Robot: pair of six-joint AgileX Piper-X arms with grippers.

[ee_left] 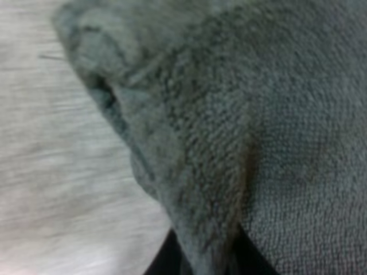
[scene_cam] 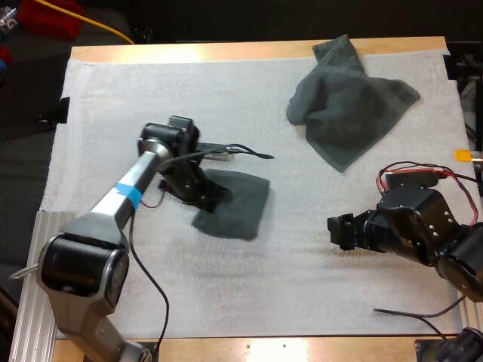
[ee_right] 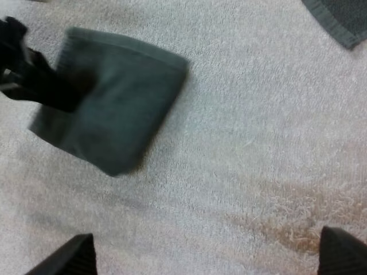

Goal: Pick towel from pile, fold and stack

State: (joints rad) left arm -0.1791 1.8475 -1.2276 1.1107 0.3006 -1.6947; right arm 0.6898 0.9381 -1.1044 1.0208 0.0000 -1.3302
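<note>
1. My left claw (scene_cam: 215, 197) is clenched tight on the folded dark grey-green towel (scene_cam: 235, 207).
2. In my left wrist view, the claw's two black fingers (ee_left: 163, 266) squeeze a soft ridge of the fuzzy cloth from both sides.
3. That towel lies flat as a small square near the middle of the white fuzzy mat (scene_cam: 226, 98). In the high view my left claw sits at the side of the towel nearest my left arm.
4. My right claw (scene_cam: 339, 230) is let go. In my right wrist view its two black fingers (ee_right: 63, 258) stand far apart with nothing between them, and only bare mat is under them.
5. In the high view my right claw is high over the mat, to the right of the folded towel and well apart from it. It points toward the towel.
6. The crumpled dark grey-green towel (scene_cam: 351, 113) lies in a loose heap on the far right part of the mat, well apart from the folded one and from both claws. One corner of it reaches the mat's far edge.
7. The mat lies on the light wooden table (scene_cam: 226, 51).
</note>
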